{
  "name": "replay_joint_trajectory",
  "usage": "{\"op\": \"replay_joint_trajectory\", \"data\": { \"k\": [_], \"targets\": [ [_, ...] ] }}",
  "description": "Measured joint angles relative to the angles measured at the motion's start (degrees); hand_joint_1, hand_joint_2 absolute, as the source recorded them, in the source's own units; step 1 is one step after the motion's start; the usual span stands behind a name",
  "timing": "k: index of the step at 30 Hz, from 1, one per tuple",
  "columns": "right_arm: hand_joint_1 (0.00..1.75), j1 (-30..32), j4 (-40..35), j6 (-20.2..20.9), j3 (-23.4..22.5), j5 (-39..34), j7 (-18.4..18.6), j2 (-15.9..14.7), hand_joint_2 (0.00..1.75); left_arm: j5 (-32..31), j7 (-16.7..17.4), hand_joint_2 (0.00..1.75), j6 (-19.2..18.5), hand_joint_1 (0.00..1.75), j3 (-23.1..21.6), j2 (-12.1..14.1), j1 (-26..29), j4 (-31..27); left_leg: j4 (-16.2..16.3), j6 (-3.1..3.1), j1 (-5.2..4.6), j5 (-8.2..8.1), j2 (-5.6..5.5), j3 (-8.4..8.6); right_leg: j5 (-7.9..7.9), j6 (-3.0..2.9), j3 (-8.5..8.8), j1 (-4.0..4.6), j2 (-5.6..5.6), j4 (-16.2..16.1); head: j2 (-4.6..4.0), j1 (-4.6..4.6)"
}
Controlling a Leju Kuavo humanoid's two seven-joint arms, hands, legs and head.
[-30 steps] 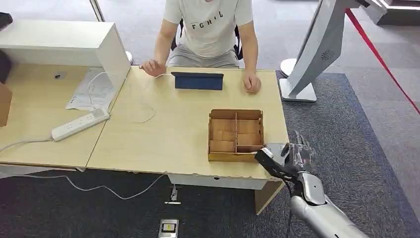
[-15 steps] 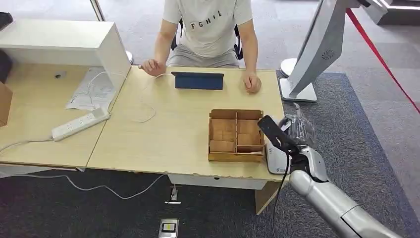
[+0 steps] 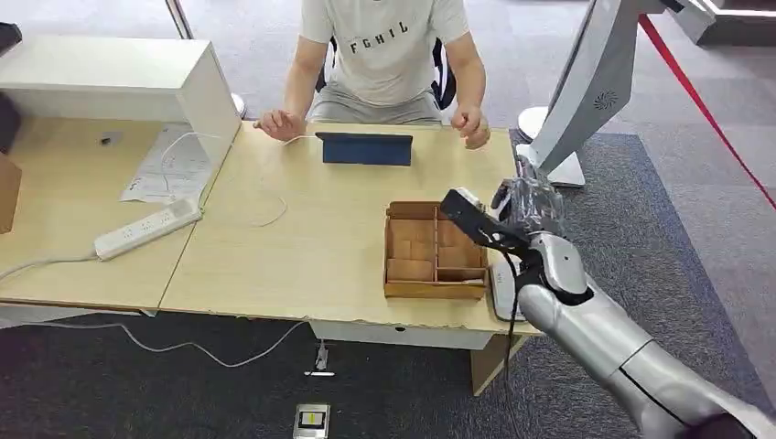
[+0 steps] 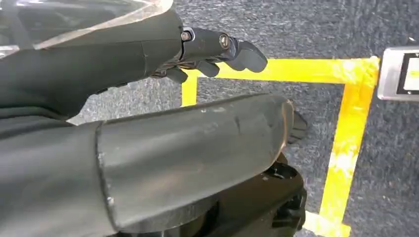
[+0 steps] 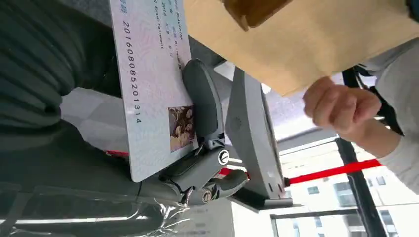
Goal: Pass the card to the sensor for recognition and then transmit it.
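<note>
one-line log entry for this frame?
right hand: holds card, raised above table edge | left hand: hangs empty | person's hand: lifted

The right arm [image 3: 622,352] was silver with a thin dark seam and a black cable along it. Clear plastic film wrapped the dark right hand [image 3: 526,203]; small silver screws studded the left hand [image 4: 207,47].

Seated person [image 3: 384,55] at the desk's far side, cut off above the shoulders by the frame's top edge. The right hand [image 3: 526,206] hides most of the white sensor [image 3: 501,291] at lower right of centre. In the right wrist view, the card [image 5: 150,79] runs off the top edge, its small print blurred; the thumb [image 5: 200,101] covers part of its face.
</note>
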Motion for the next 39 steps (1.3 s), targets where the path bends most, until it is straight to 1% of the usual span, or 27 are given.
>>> {"op": "replay_joint_trajectory", "data": {
  "k": [6, 13, 17, 20, 23, 26, 32, 33, 35, 36, 37, 39],
  "targets": [
    [1.75, -3.01, 2.39, 2.21, 2.12, 2.98, -1.14, 4.97, 1.75, 0.86, 0.42, 0.0, 2.25, 0.0, 0.02, -0.83, 0.01, 0.0, 0.0, -0.02, 0.05, 0.01, -0.02, -0.04, 0.0, 0.0, -0.04, 0.03, 0.0, 0.01, 0.0, 0.02],
    [1.75, -5.54, 6.58, 2.21, 4.24, 4.0, -3.94, 9.75, 1.75, 2.08, 0.61, 0.0, 3.26, 0.0, 0.07, -1.68, 0.05, 0.0, 0.0, -0.02, 0.07, 0.02, -0.02, -0.06, 0.0, 0.0, -0.05, 0.02, 0.0, 0.0, 0.02, 0.02],
    [1.75, -6.47, 9.14, 1.75, 5.21, 4.0, -4.72, 11.61, 1.75, 2.25, 0.59, 0.0, 3.87, 0.0, 0.09, -2.19, 0.14, 0.0, 0.01, -0.02, 0.07, 0.02, -0.02, -0.06, 0.0, 0.0, -0.05, 0.02, 0.0, -0.01, 0.0, 0.02],
    [1.75, -6.69, 11.15, 0.29, 5.64, 3.68, -5.93, 12.72, 1.75, 2.25, 0.55, 0.0, 4.37, 0.0, 0.15, -2.49, 0.22, -0.02, 0.01, -0.03, 0.06, 0.02, -0.02, -0.06, 0.0, 0.0, -0.06, 0.02, 0.0, -0.01, 0.0, 0.0],
    [1.75, -6.77, 12.87, -1.11, 5.75, 3.33, -6.87, 13.64, 1.75, 2.25, 1.33, 0.0, 4.66, 0.0, 0.22, -2.71, 0.29, -0.02, 0.01, -0.02, 0.06, 0.02, -0.02, -0.06, 0.0, 0.0, -0.06, 0.02, 0.0, -0.01, 0.0, 0.02],
    [1.75, -6.8, 13.93, -1.33, 5.75, 3.22, -7.1, 14.25, 1.75, 2.25, 2.12, 0.0, 4.9, 0.0, 0.39, -3.02, 0.37, -0.02, 0.01, -0.03, 0.06, 0.02, -0.02, -0.06, 0.0, 0.0, -0.06, 0.03, 0.0, -0.01, 0.0, 0.0],
    [1.75, -6.94, 15.67, -1.92, 5.75, 3.13, -7.17, 14.91, 1.75, 2.25, 2.43, 0.0, 5.01, 0.0, 0.7, -3.39, 0.45, -0.02, 0.01, -0.03, 0.06, 0.02, -0.02, -0.06, 0.0, 0.0, -0.06, 0.03, 0.0, -0.01, 0.0, 0.02],
    [1.69, -6.96, 15.94, -1.99, 5.75, 3.13, -7.17, 15.0, 1.75, 2.25, 2.43, 0.0, 5.01, 0.0, 0.81, -3.43, 0.46, -0.02, 0.01, -0.03, 0.06, 0.02, -0.02, -0.06, 0.0, 0.0, -0.07, 0.03, 0.0, -0.01, 0.0, 0.0],
    [1.69, -6.96, 16.41, -2.05, 5.75, 3.04, -7.17, 15.1, 1.75, 2.25, 2.47, 0.0, 4.99, 0.0, 1.09, -3.52, 0.49, -0.02, 0.01, -0.03, 0.06, 0.02, -0.03, -0.06, 0.0, 0.0, -0.07, 0.03, 0.0, -0.01, 0.02, 0.0],
    [0.0, -6.96, 16.59, -2.07, 5.75, 2.89, -7.19, 15.1, 0.0, 2.25, 2.51, 0.0, 4.99, 0.0, 1.16, -3.56, 0.5, -0.02, 0.01, -0.03, 0.06, 0.02, -0.03, -0.07, 0.0, 0.0, -0.07, 0.03, 0.0, -0.01, 0.0, 0.02],
    [0.0, -6.96, 16.74, -2.12, 5.75, 2.8, -7.28, 15.1, 0.0, 2.25, 2.51, 0.0, 4.99, 0.0, 1.25, -3.59, 0.53, -0.02, 0.01, -0.03, 0.06, 0.01, -0.02, -0.07, 0.0, 0.0, -0.07, 0.03, 0.0, -0.01, 0.02, 0.02],
    [0.0, -6.85, 17.03, -2.9, 5.75, 2.23, -8.78, 15.1, 0.0, 2.25, 2.62, 0.0, 5.01, 0.0, 1.42, -3.67, 0.57, -0.02, 0.01, -0.03, 0.06, 0.01, -0.01, -0.06, 0.0, 0.0, -0.08, 0.02, 0.0, -0.01, 0.02, 0.02]
  ]
}}
